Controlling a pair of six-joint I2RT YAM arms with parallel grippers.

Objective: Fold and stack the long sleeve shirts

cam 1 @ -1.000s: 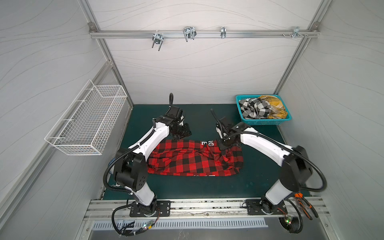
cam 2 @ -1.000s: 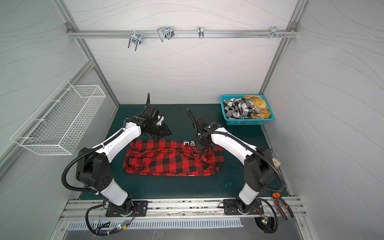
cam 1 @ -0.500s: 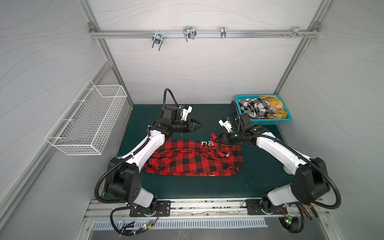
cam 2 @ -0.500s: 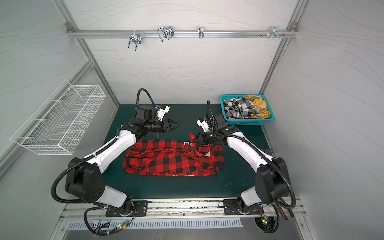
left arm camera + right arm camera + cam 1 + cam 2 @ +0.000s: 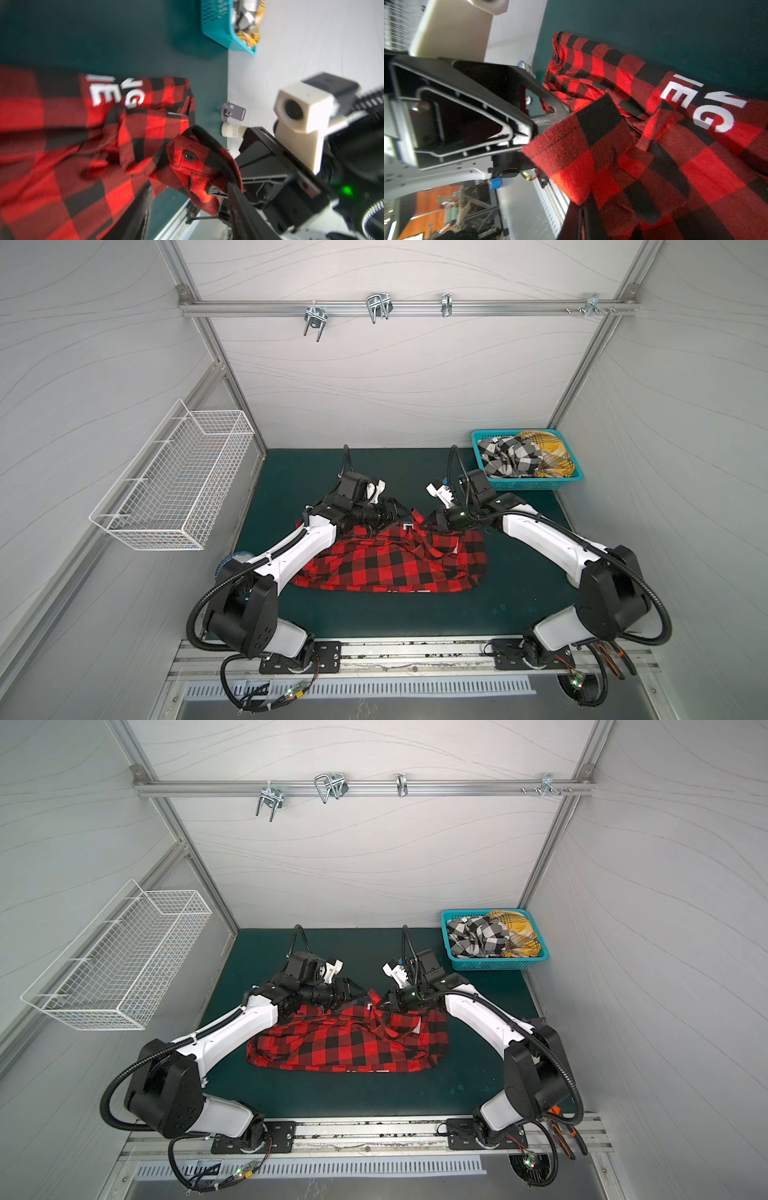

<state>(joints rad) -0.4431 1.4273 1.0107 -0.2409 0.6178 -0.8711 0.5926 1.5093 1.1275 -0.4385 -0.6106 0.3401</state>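
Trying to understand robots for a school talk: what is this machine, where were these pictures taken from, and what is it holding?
It is a robot: two white-and-black arms bolted beside a dark green mat, each ending in a two-fingered pincer. Two pictures look down from overhead, side by side; the other two come from cameras on the arms' wrists, hence the tilted close-ups. On the mat lies a crumpled red-and-black plaid shirt. The right pincer is shut on its buttoned cuff; the left pincer stands open close by, gripping nothing. A turquoise plastic basket at the back holds a black-and-white check shirt and a mustard-yellow plaid shirt.
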